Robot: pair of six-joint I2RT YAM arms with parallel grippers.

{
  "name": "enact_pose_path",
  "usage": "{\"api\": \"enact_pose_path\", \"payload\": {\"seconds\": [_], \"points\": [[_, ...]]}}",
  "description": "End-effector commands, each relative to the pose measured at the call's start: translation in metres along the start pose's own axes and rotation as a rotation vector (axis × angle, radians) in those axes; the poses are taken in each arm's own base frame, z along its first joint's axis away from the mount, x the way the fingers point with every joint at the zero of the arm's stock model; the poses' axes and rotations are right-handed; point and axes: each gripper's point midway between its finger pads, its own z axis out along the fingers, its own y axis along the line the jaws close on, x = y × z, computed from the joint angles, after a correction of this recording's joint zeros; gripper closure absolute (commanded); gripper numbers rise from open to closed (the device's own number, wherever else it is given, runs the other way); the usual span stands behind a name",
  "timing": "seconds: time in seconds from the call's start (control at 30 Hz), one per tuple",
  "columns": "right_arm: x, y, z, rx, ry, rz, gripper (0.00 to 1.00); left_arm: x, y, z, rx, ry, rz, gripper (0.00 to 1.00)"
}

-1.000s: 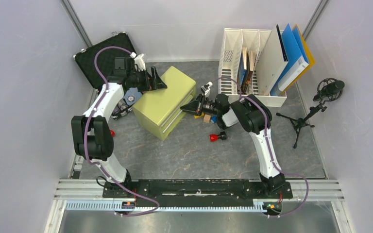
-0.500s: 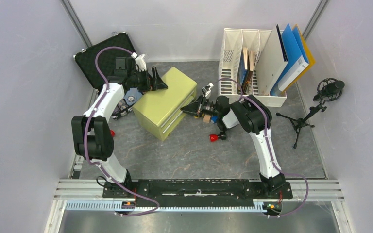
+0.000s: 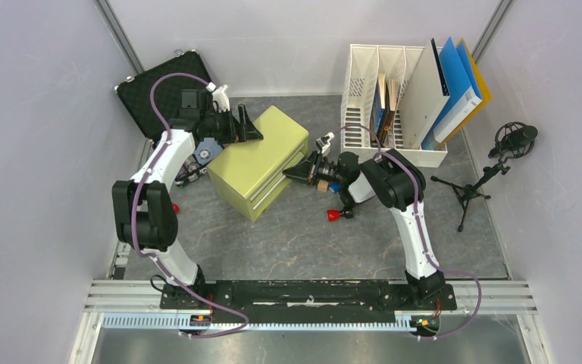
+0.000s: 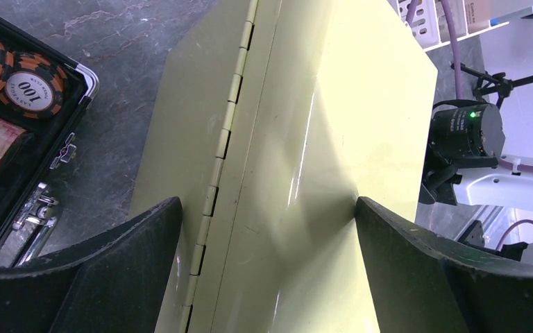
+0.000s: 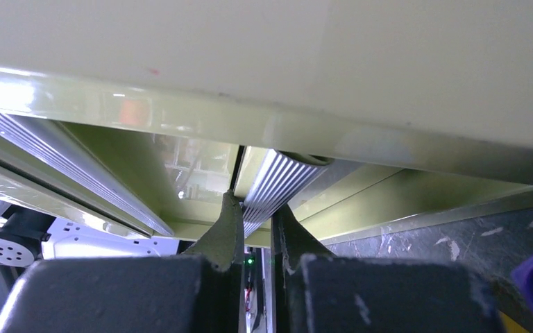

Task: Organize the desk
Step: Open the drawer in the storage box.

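Yellow-green painted metal, glossy: the drawer cabinet sat skewed on the left-centre of the bench, the dark grey marbled slab that filled the floor of the scene. The right hand was closed on the ribbed silver drawer handle at the cabinet's right face. It was only a thin pinch near the bar's end. The left hand was spread open over the cabinet's far-left top edge, with its fingers either side of the hinge strip and gripping nothing.

Risks, as judged from this:
- The ridged handle was smooth metal and the hold was small, so a pull could slide the fingertips off.
- The open left hand only bracketed the box (contact on the top panel looked light, hard to tell). If the drawer stuck, the whole cabinet could drag right across the slick stone.
- A twist of the cabinet could bump the black chip case lying just to its left. The case was open, with striped chips inside.
- A red-capped item lay on the bench right under the right arm and could get swept.

The white slotted file rack, rigid plastic, stood at far right, clear of all this.
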Motion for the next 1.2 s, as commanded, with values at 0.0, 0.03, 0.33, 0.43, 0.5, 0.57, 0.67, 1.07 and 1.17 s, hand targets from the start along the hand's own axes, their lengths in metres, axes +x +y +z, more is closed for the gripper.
{"api": "enact_pose_path", "payload": {"seconds": [0.0,0.03,0.33,0.43,0.5,0.57,0.67,1.07,1.17], "points": [[0.009,0.030,-0.009,-0.103,0.060,-0.214,1.00,0.035,0.040,0.014,-0.151,0.103,-0.054,0.02],[0.009,0.030,-0.010,-0.104,0.061,-0.219,1.00,0.035,0.040,0.014,-0.153,0.102,-0.054,0.02],[0.008,0.024,-0.019,-0.088,0.055,-0.230,1.00,0.036,0.043,0.015,-0.161,0.108,-0.056,0.02],[0.009,0.023,-0.022,-0.081,0.053,-0.230,1.00,0.036,0.043,0.014,-0.165,0.107,-0.055,0.02],[0.010,0.023,-0.023,-0.075,0.050,-0.235,1.00,0.036,0.044,0.014,-0.168,0.108,-0.055,0.02],[0.013,0.022,-0.025,-0.062,0.050,-0.238,1.00,0.036,0.044,0.014,-0.171,0.107,-0.055,0.02],[0.014,0.020,-0.029,-0.037,0.035,-0.246,1.00,0.036,0.045,0.015,-0.173,0.108,-0.059,0.01],[0.017,0.023,-0.034,-0.006,0.036,-0.279,1.00,0.036,0.047,0.016,-0.179,0.109,-0.065,0.01],[0.020,0.022,-0.037,0.003,0.042,-0.290,1.00,0.036,0.046,0.016,-0.177,0.109,-0.068,0.01]]}}
